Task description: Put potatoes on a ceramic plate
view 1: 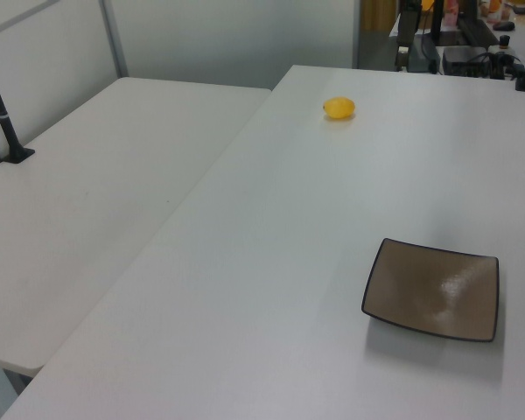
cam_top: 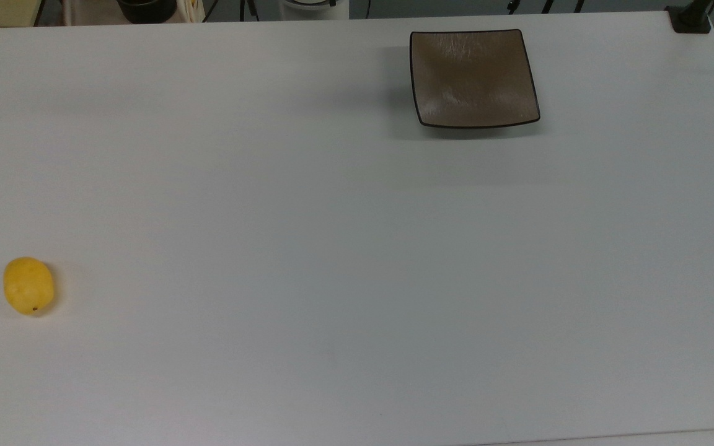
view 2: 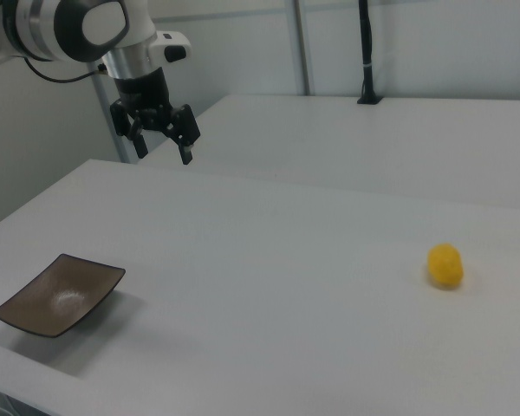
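Basically nothing done yet: 1 yellow lemon [cam_top: 28,285] lies on the white table [cam_top: 332,248], well apart from the empty square brown ceramic plate [cam_top: 473,77], while the gripper [view 2: 163,139] hangs high, jaws wide, holding nothing.

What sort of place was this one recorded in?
Probably a robotics lab or test room: plain white tables, a Panda arm with its open claw above one, and cluttered equipment on stands behind the table.
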